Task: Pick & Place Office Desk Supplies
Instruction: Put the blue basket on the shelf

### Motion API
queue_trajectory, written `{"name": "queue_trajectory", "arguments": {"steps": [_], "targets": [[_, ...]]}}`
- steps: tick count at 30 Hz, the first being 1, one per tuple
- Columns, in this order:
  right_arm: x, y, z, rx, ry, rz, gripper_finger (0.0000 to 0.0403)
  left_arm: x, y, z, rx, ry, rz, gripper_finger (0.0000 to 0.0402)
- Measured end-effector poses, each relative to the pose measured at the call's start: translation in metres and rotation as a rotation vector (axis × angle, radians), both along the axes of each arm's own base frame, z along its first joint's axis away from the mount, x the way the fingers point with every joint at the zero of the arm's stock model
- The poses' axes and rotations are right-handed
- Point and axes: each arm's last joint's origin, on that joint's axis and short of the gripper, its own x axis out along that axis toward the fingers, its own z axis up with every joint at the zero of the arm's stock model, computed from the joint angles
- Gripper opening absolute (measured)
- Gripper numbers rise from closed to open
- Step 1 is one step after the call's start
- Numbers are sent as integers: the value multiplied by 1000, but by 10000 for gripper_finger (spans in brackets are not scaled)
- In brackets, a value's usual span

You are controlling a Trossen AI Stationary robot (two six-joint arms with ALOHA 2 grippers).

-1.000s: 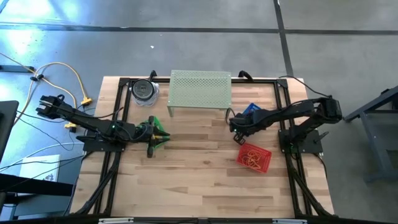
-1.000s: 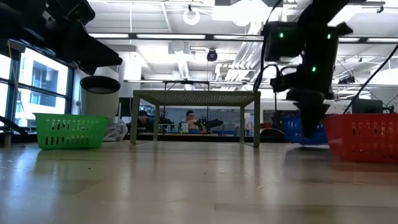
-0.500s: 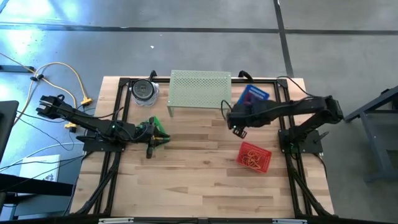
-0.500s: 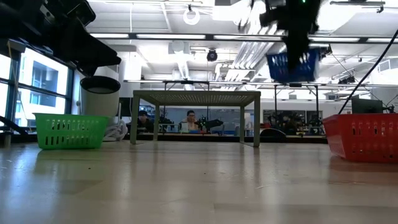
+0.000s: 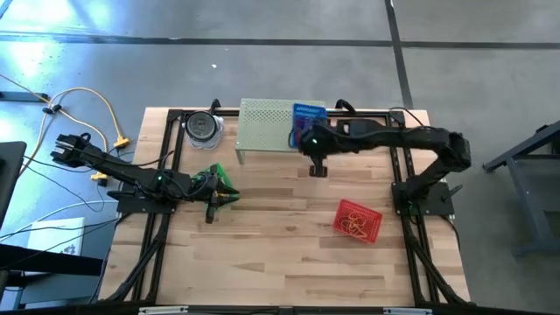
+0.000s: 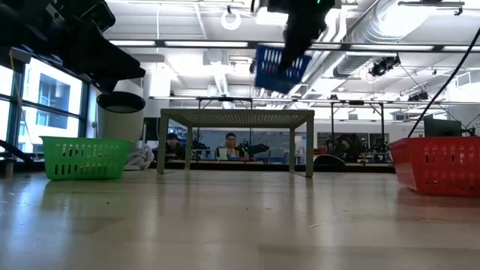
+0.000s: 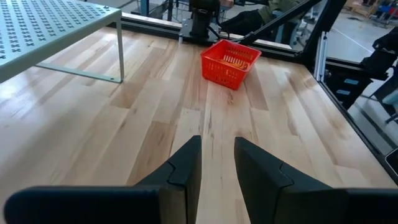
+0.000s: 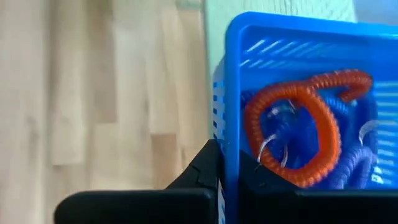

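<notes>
Both arms matte black, tubular links with chunky joint housings. Left arm [image 5: 131,175] has a green basket beneath its wrist; yellow cable [image 5: 103,114] and thin black and white leads trail off its base end. Right arm [image 5: 385,140] sits on a black base bracket [image 5: 423,197]. Left gripper [image 7: 216,163] fingers [image 7: 186,162] are dark, flat-faced wedges with bevelled edges. Right gripper [image 8: 227,171] fingers same dark moulded finish.

blue basket [image 8: 292,37] with coiled bands [image 8: 292,124]
</notes>
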Motion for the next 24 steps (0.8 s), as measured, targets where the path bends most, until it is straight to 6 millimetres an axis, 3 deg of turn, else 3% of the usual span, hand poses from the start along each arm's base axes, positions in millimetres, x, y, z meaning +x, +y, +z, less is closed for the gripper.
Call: {"name": "queue_trajectory", "arguments": {"steps": [4,8,16,24], "targets": [[8,-23,-19,44,54,-32,3,0,0,0,-1,0,-2,92],[15,-31,-31,55,82,-39,3,0,0,0,11,1,-4,92],[13,-44,-29,87,54,-39,4,0,0,0,24,1,-3,92],[15,-44,-27,33,31,-62,71,0,0,0,24,1,-2,92]]}}
